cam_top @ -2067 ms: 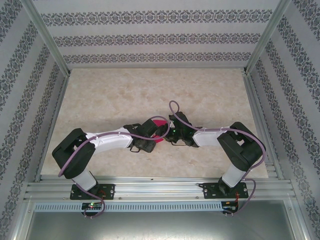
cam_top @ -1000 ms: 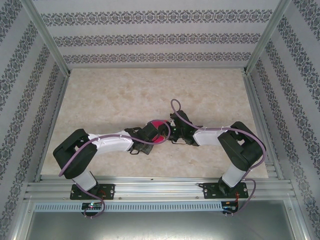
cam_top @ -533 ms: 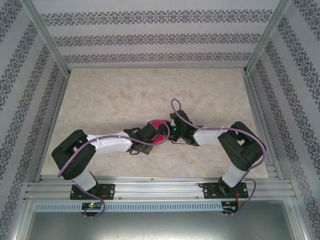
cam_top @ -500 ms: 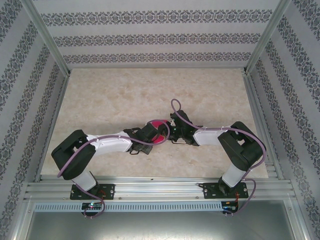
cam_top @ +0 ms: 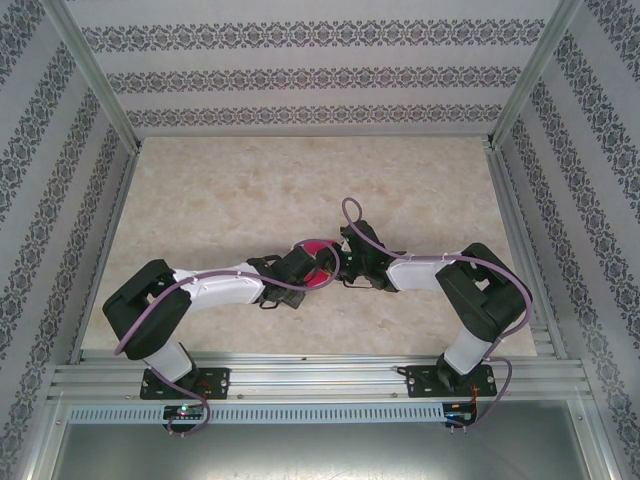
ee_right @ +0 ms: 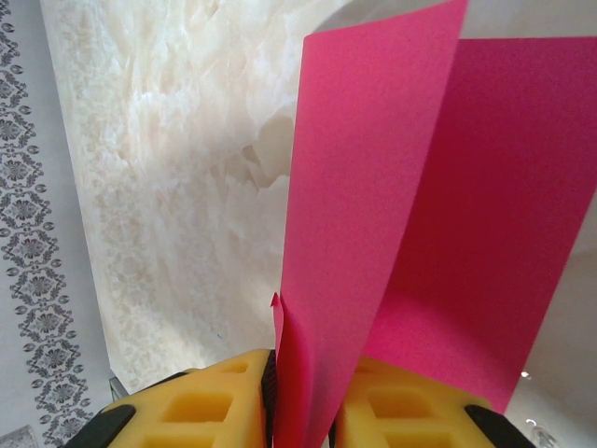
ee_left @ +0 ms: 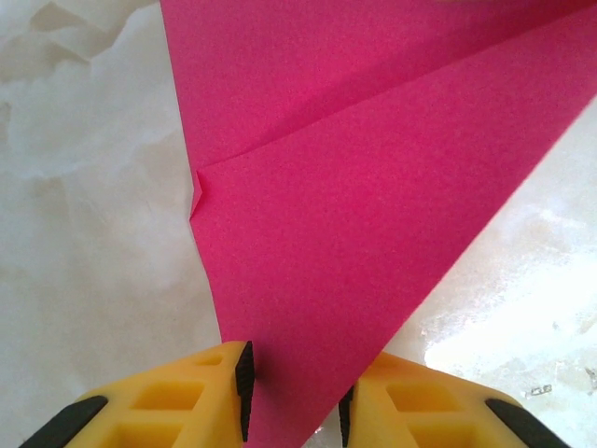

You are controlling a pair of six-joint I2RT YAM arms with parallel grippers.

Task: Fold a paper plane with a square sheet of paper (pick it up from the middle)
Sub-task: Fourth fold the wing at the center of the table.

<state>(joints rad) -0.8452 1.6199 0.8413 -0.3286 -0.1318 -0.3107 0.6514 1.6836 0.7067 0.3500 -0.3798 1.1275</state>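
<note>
Between the yellow fingers of the right gripper (ee_right: 300,392), pinched narrow, stands the thin magenta-pink square sheet of paper (ee_right: 373,187), doubled into 2 layers over the beige marbled table (cam_top: 250,190). Opposite, the left gripper (ee_left: 296,411) narrowly flanks its pointed corner; whether it grips, I cannot tell. Keeping the crease aligned matters. Overhead, both wrists hide most of it.

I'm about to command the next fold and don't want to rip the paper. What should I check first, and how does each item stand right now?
1. Right gripper pinching the sheet of paper: ok, it sits between the jaws.
2. Left gripper holding the sheet's pointed corner: cannot tell; the corner lies between the jaws, contact unclear.
3. Crease formed: ok, one line crosses the sheet.
4. Flaps pressed flat: not ok, they splay apart.
5. Edges undamaged: not ok, small crumple at the crease's end.
</note>
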